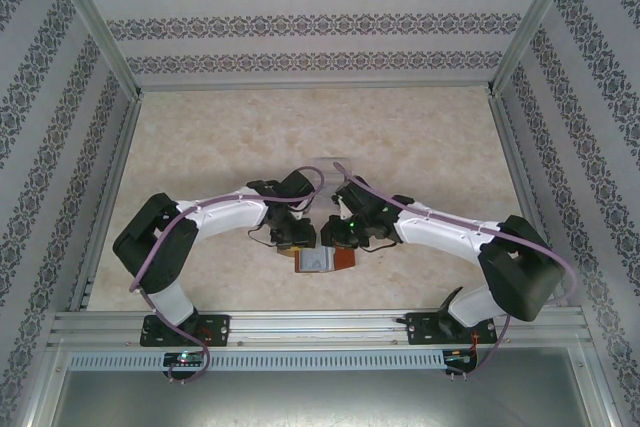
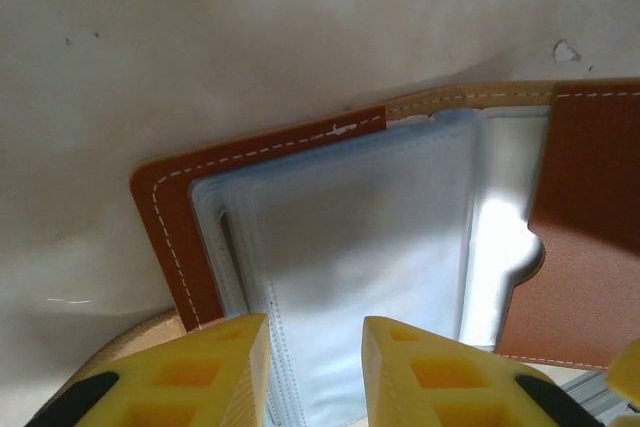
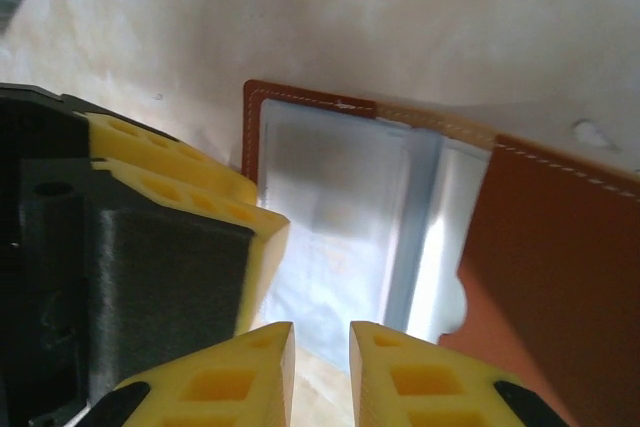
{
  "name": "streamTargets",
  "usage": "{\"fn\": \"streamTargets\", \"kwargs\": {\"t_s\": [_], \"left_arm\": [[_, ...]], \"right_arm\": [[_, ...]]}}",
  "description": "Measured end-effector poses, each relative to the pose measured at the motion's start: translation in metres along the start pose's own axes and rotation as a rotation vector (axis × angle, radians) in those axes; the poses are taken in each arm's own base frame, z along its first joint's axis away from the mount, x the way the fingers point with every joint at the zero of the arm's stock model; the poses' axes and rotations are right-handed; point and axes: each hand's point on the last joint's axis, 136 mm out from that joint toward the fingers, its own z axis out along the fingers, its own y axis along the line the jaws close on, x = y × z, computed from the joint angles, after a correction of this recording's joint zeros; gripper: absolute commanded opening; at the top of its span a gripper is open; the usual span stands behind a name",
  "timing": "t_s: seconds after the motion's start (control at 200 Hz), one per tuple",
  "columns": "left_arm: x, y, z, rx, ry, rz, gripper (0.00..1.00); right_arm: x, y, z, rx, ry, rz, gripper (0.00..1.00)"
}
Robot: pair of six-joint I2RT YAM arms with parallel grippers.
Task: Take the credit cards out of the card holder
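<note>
The card holder (image 1: 322,261) lies open on the table near the front, reddish-brown leather with clear blue-grey sleeves (image 2: 360,237) inside. A pale credit card (image 3: 338,215) shows faintly through a sleeve. My left gripper (image 2: 315,352) stands over the sleeves' back edge, its jaws apart with the flat sleeve face between them. In the right wrist view one left finger (image 3: 255,237) touches the sleeve. My right gripper (image 3: 320,367) hovers at the holder's back edge, jaws narrowly apart with nothing between them. The brown flap (image 3: 550,267) lies folded out to the right.
A clear plastic tray (image 1: 332,162) sits just behind the two grippers. Patterned walls and aluminium posts close in the table on the left, back and right. A metal rail (image 1: 320,325) runs along the front edge by the arm bases.
</note>
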Motion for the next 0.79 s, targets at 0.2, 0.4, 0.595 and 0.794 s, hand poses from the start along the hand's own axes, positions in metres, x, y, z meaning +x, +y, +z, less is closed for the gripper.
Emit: {"fn": "streamTargets", "kwargs": {"t_s": [0.2,0.4,0.595,0.794], "left_arm": [[0.0,0.006,0.003,-0.024,-0.005,-0.002,0.3],[-0.003,0.009,0.003,-0.047,-0.024,-0.001,0.27],[0.001,0.014,0.005,-0.058,-0.015,-0.006,0.27],[0.001,0.014,0.005,-0.058,-0.015,-0.006,0.26]], "right_arm": [[0.002,-0.005,0.011,0.007,0.014,0.021,0.24],[0.001,-0.007,0.018,0.007,0.018,0.025,0.23],[0.004,-0.012,0.025,0.012,0.034,0.032,0.23],[0.003,-0.011,0.029,0.001,0.035,0.032,0.23]]}}
